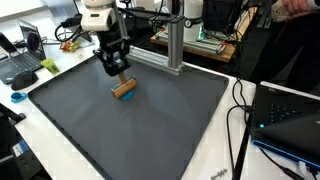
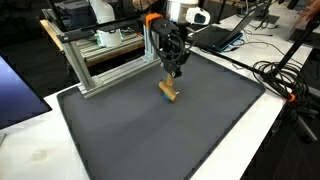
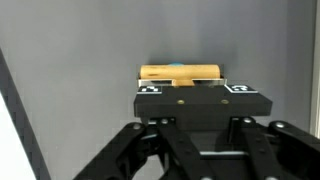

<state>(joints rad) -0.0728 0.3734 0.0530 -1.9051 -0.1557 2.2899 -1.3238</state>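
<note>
A short wooden roller point(image 1: 124, 90) with a bit of blue under it hangs at the tips of my gripper point(image 1: 120, 79) over the dark grey mat point(image 1: 150, 130), toward the mat's far side. In both exterior views the fingers come straight down onto the roller point(image 2: 168, 92) and look closed on it. I cannot tell whether the roller touches the mat. In the wrist view a black plate point(image 3: 200, 101) with two small square markers hides the fingertips. The wooden roller point(image 3: 180, 73) shows just beyond that plate.
An aluminium frame point(image 1: 175, 45) stands on the mat's far edge close behind the arm, also seen as the aluminium frame point(image 2: 105, 65). Laptops point(image 1: 20, 60), a black box point(image 1: 285, 115) and cables point(image 2: 275, 75) lie around the mat on the white table.
</note>
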